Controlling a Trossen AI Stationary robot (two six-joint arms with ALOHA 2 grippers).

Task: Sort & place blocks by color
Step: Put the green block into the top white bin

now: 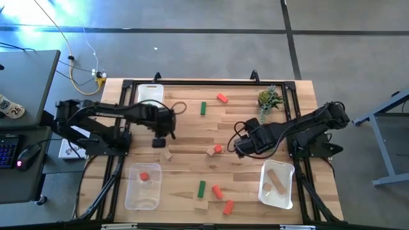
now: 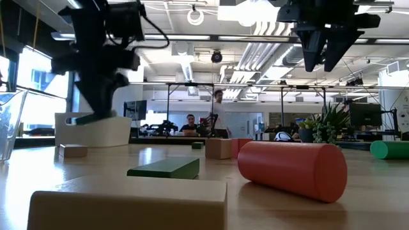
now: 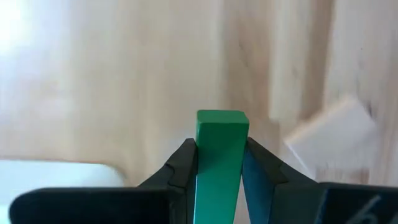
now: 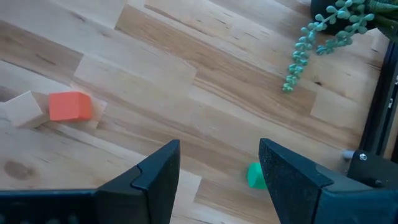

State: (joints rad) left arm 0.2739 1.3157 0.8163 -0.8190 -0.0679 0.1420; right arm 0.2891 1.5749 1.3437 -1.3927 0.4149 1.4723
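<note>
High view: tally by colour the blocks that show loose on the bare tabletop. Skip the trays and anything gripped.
Red blocks: 4
Green blocks: 2
Tan blocks: 3
Total: 9

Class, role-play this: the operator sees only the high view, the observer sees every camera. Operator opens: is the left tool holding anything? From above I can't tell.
Observer: Yes. In the left wrist view the left tool is shut on a green block, pinched between both fingers.
Operator: And the right tool, is it carrying a block?
Observer: No. The right tool is open with nothing between its fingers, above bare table.
Operator: What lies near it?
Observer: A red block touches a tan block on the table, off to one side of the fingers.
</note>
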